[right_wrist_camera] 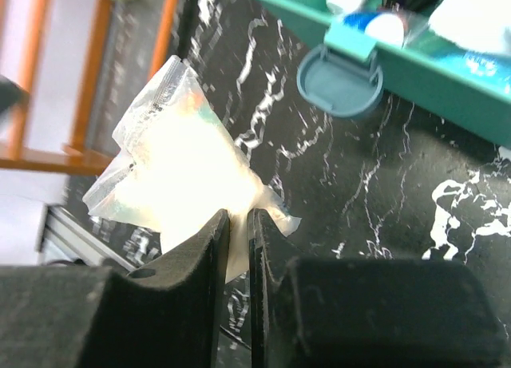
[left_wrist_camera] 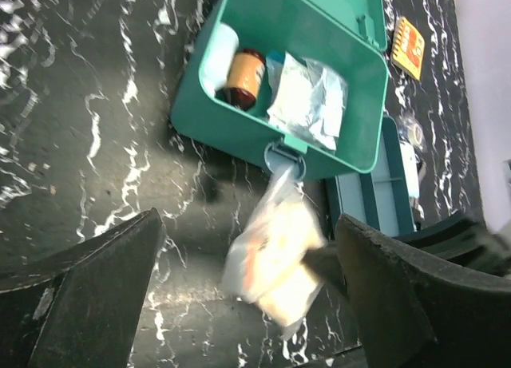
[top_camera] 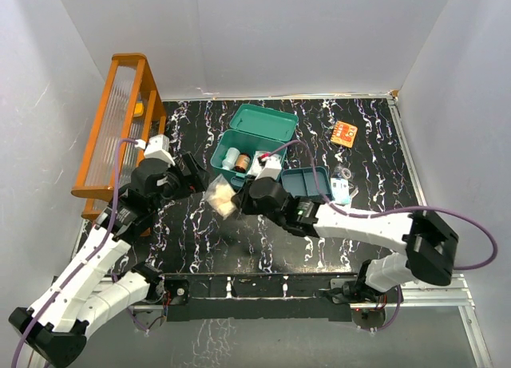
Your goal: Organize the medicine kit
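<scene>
Black marbled table (top_camera: 263, 248), and the teal medicine kit (top_camera: 257, 122) sits open at the far middle, lid back, bottles and packets inside. Its tray insert (top_camera: 299, 179) lies just right of it. The left gripper (left_wrist_camera: 247, 224) gapes wide, gripping nothing. The right gripper (right_wrist_camera: 239, 224) is pinched tight on a clear pouch (right_wrist_camera: 180, 156), just near of the kit.

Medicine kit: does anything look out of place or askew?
The tray insert lies outside the teal box, to its right. An orange packet lies apart, farther back. The right gripper pinches a clear plastic pouch in front of the box, not in it.
</scene>
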### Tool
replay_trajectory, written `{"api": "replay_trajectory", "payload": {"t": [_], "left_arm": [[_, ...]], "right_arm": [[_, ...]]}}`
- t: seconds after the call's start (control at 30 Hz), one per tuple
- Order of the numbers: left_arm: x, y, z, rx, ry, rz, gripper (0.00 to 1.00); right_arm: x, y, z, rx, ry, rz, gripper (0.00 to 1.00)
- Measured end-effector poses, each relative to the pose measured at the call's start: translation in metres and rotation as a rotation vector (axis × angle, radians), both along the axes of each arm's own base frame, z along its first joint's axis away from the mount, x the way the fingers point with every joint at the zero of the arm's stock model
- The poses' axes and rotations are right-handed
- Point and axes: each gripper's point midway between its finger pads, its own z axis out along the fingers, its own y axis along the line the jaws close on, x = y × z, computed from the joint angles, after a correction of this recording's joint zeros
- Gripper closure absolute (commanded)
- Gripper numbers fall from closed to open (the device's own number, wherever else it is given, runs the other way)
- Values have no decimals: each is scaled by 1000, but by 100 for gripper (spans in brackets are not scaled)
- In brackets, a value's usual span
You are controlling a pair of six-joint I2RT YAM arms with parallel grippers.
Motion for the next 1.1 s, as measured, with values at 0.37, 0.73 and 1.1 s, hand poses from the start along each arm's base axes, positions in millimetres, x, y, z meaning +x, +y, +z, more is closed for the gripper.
{"api": "replay_trajectory", "payload": {"t": [0.37, 0.73, 1.1], "left_arm": [[4, -45, -1, -201, 2, -127, 6], [11, -70, -24, -308, 30, -177, 30], [14, -77, -21, -356, -4, -196, 68]], "right_arm": [[24, -22, 59, 189, -22, -133, 84], [30, -20, 68, 249, 24, -140, 83], [28, -12, 64, 241, 39, -90, 80]]}}
